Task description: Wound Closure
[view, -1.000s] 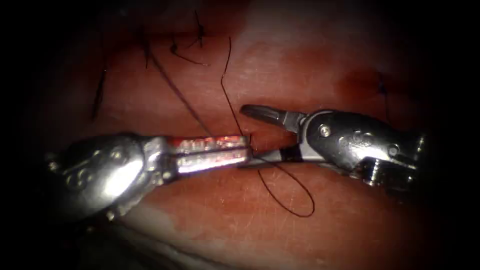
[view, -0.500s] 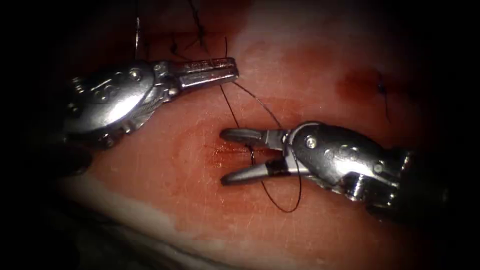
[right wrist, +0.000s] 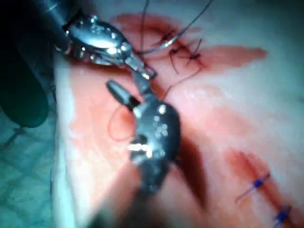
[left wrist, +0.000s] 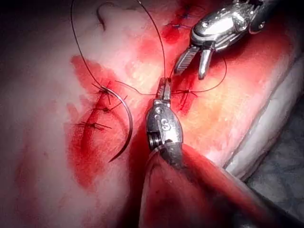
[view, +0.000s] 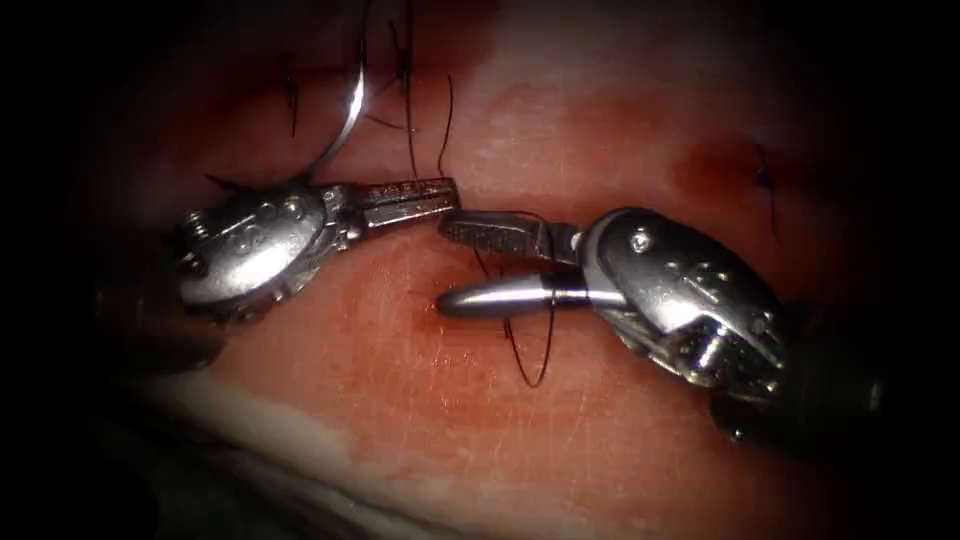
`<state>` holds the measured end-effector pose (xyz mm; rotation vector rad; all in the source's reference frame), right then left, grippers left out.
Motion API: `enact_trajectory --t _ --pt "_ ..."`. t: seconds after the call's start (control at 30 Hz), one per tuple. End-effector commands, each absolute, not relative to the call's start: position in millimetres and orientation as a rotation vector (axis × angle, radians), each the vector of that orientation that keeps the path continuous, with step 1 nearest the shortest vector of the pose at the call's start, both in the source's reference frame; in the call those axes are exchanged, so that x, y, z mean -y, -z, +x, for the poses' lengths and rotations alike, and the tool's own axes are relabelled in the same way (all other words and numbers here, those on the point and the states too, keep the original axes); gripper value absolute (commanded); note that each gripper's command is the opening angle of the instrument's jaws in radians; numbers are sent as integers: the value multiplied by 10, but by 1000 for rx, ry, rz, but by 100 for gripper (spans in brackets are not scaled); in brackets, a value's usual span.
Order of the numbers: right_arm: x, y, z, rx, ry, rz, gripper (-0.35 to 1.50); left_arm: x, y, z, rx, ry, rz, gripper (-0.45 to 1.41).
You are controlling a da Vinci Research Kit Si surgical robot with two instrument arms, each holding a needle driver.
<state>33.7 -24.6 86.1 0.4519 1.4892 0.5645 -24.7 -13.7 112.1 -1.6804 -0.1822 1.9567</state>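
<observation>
The needle [left wrist: 124, 124] lies free on the tissue [view: 420, 400], left of the cut beside the earlier stitches (no tool holds it). The left tool [view: 452, 195] has its fingers closed on the thread [view: 530, 350]. The right tool [view: 445, 268] has fingers spread open, holding nothing, astride a loop of thread.

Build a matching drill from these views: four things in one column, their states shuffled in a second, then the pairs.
Things:
1. left tool
2. right tool
3. needle
4. thread loop

States:
A. jaws open, holding nothing
B. lying free on the tissue, held by neither tool
C. jaws shut on the thread
D. draped round the right tool's lower jaw

Pairs: 1-C, 2-A, 3-B, 4-D
</observation>
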Motion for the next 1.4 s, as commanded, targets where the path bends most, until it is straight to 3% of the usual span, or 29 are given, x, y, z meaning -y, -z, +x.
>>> enact_trajectory --t 0.03,0.37,0.73,1.07,1.2,1.27,1.33,1.4 --pt "247 -872 345 -1487 -585 449 36 145 -1129 -250 190 -1955 -1680 -45" --pt "238 -913 348 -1384 -941 367 38 164 -1126 -241 202 -1956 -1679 -45" --pt "239 -943 368 -1087 -1108 183 75 165 -1126 -243 206 -1956 -1681 -45" --pt "232 -955 406 -924 -1106 169 75 166 -1126 -243 206 -1956 -1681 -45" --pt "230 -963 422 -890 -1101 173 61 166 -1125 -241 208 -1957 -1683 -45" --pt "232 -967 423 -872 -1096 173 44 167 -1125 -240 208 -1957 -1683 -45" --pt "236 -969 417 -857 -1075 173 -35 167 -1124 -238 211 -1957 -1684 -45" --pt "236 -967 412 -852 -1049 155 -35 167 -1124 -237 212 -1957 -1685 -45"
